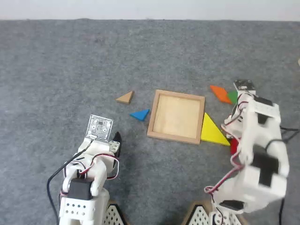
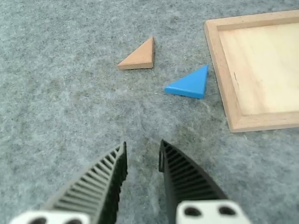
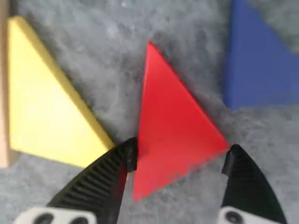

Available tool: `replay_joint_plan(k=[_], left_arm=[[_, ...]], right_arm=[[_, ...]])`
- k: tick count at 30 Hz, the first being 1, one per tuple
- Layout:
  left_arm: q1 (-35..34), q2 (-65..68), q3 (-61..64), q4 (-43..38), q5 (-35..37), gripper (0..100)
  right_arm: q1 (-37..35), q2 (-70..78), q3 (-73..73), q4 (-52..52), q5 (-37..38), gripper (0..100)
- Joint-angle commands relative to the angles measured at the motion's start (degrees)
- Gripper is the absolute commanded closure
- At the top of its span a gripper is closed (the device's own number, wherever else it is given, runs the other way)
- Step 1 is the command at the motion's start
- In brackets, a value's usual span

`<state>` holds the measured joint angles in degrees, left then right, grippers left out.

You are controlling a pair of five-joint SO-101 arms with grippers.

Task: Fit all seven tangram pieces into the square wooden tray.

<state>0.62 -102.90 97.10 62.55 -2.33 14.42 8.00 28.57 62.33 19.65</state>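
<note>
1. Closing from here could go wrong: my right gripper [image 3: 181, 155] would press the flat red wooden triangle [image 3: 173, 126] on a slanted edge and a corner, so I judge it may swivel or squirt out.
2. One finger sits just beside the large yellow wooden triangle [image 3: 46, 102]. A sloppy squeeze could shove that piece against the square wooden tray [image 1: 173, 136].
3. The red triangle lies flat on the grey carpet [image 1: 70, 70] between my right fingers [image 3: 105, 184]. These are spread wide, one tip at its edge, the other just off its corner, pinching nothing.
4. My left gripper [image 2: 142, 149] hangs over carpet, fingers slightly apart and empty.
</note>
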Motion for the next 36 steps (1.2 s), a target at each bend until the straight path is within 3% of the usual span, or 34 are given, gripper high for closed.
replay_joint_plan(k=[1, 11, 18, 33, 36], left_arm=[[0.4, -0.8, -0.7, 0.2, 0.4, 89], [0.4, -0.8, -0.7, 0.2, 0.4, 89], [0.4, -0.8, -0.7, 0.2, 0.4, 89], [0.4, -0.8, -0.7, 0.2, 0.4, 89], [0.4, -0.8, -0.7, 0.2, 0.4, 89]], right_arm=[[0.3, 3.0, -4.7, -0.9, -0.7, 70.1], [0.4, 4.1, -5.1, -2.9, -0.2, 70.6], [0.4, 4.1, -5.1, -3.3, -0.3, 90.1], [2.2, 0.1, -12.0, -0.7, 2.4, 87.4], [-0.5, 2.0, -14.2, -0.7, 4.1, 82.0]])
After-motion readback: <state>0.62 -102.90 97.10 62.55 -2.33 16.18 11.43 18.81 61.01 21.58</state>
